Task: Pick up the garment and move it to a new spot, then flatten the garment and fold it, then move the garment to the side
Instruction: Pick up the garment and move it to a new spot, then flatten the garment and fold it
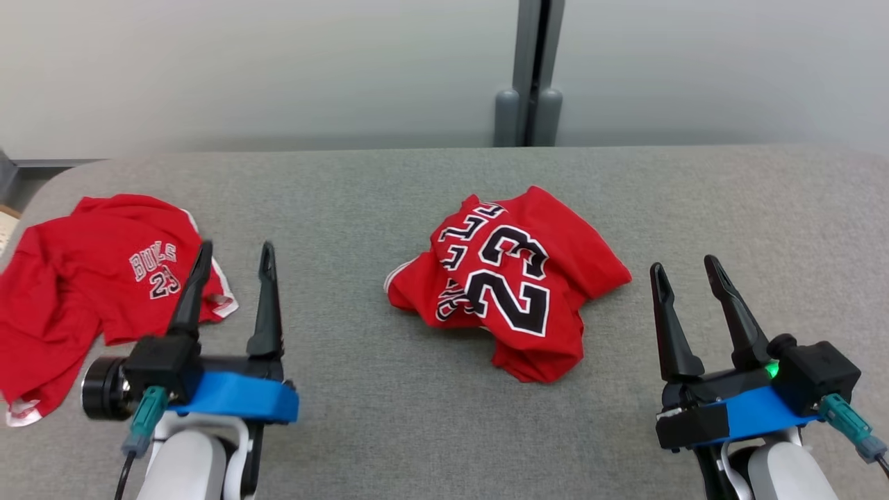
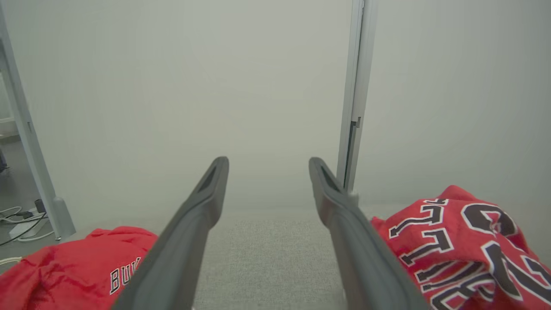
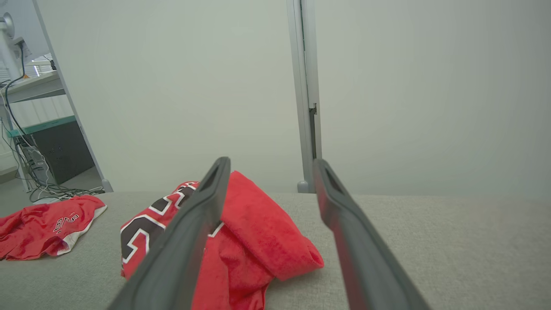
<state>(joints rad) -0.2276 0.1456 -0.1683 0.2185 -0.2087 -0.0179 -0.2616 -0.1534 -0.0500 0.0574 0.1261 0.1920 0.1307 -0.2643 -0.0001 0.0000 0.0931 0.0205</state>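
A crumpled red jersey [image 1: 510, 281] with black "23" numbers lies bunched in the middle of the grey table [image 1: 417, 194]; it also appears at the right of the left wrist view [image 2: 465, 241] and left of centre in the right wrist view [image 3: 254, 241]. My left gripper [image 1: 234, 255] stands open at the lower left, well to the left of the jersey, with nothing between its fingers [image 2: 189, 241]. Open too is my right gripper [image 1: 684, 271] at the lower right, a short way right of the jersey, its fingers [image 3: 344, 232] empty.
Red shorts [image 1: 90, 292] marked "Bulls 23" lie spread at the table's left edge, just left of my left gripper, seen also as shorts [image 2: 77, 267] and shorts [image 3: 47, 224]. A pale wall with a grey post [image 1: 531, 69] stands behind the table.
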